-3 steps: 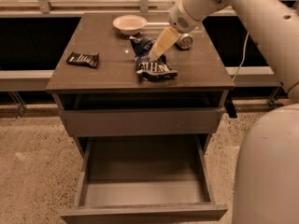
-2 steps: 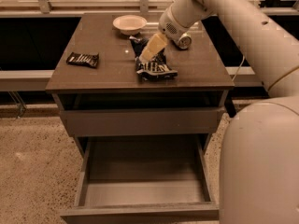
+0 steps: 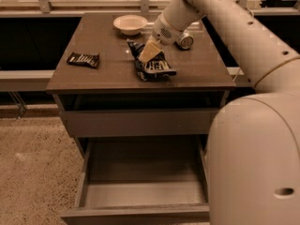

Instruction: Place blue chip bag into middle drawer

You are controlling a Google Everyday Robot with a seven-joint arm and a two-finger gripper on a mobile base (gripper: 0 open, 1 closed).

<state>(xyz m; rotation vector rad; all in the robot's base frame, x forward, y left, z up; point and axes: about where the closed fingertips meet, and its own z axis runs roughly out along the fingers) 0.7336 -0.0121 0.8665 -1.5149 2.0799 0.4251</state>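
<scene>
Now the claw has dropped leftward to the upper end of the blue chip bag, which lies on the bench. Whether the claw is open or closed, I cannot tell. Pickup looks imminent; the middle drawer stands open below.

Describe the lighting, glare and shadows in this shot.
Camera view: warm amber cast throughout; faint sheen on the tabletop near the bowl; deep shadow in the slot under it; the middle drawer darker at the back; the gripper sits over the blue chip bag.
</scene>
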